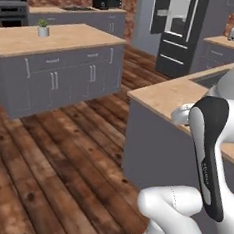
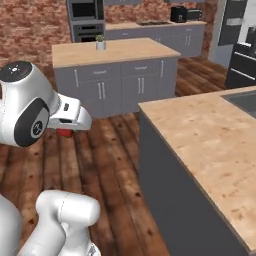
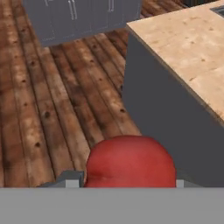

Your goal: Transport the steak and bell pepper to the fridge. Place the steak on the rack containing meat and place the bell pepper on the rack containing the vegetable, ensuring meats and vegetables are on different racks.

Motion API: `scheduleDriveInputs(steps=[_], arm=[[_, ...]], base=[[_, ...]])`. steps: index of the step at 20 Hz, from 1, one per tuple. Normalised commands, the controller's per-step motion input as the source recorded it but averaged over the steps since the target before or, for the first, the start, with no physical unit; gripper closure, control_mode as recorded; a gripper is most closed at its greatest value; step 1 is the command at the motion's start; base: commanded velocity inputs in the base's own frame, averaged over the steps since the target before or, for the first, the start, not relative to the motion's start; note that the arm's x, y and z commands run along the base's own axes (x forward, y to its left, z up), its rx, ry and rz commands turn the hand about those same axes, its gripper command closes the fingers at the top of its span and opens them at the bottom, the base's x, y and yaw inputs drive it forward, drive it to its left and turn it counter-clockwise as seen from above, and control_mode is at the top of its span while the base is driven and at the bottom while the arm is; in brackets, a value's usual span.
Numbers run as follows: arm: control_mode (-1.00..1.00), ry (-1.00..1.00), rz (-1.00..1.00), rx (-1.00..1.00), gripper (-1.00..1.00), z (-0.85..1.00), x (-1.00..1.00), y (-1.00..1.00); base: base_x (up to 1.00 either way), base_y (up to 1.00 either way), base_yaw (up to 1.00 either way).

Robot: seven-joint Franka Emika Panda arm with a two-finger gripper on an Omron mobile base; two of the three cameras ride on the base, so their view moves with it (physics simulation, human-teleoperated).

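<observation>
Hand view: the bright red, smooth, rounded bell pepper (image 3: 130,161) sat at the bottom centre of the frame, a broad dome a little wider than tall, its long axis running left to right; its stem was hidden, so which way it pointed could not be told.
Claw: the two-finger gripper (image 3: 122,181) was clenched on the bell pepper, small grey finger tips (image 3: 72,178) showing at either side of the fruit along the bottom edge.
Right base view: a sliver of the same red (image 2: 64,132) peeked out under the white hand at the left of the frame, above the floor.
Fridge: the tall dark grey fridge (image 1: 177,34) with long silvery bar handles stood at the upper right of the left base view, beyond the counter corner, well apart from the arm.
In the way: the pale speckled wooden counter (image 3: 188,48) on a flat grey base filled the right of the hand view, near the pepper.
Island: a grey-cabinet kitchen island (image 1: 58,63) with a light wood top took the upper left of the left base view; a small potted plant in a white pot (image 1: 43,28) stood on it.
Floor: dark, knotted wooden planks (image 3: 52,109), glossy and streaked, ran diagonally through the frame.
Back wall: red brick (image 2: 30,25), rough and mottled.
</observation>
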Motion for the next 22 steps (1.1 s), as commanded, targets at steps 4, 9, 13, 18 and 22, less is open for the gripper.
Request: scheduleDriveInputs(steps=[4,9,13,18,22], arm=[[1.0,0.0,0.0,0.0,1.0,0.0,0.0,0.0],[1.0,0.0,0.0,0.0,1.0,0.0,0.0,0.0],[1.0,0.0,0.0,0.0,1.0,0.0,0.0,0.0],[1.0,0.0,0.0,0.0,1.0,0.0,0.0,0.0],[1.0,0.0,0.0,0.0,1.0,0.0,0.0,0.0]], base=[[1.0,0.99,-0.28],[1.0,0.96,-0.28],[1.0,0.96,-0.29],[1.0,1.0,-0.35],[1.0,1.0,-0.38]])
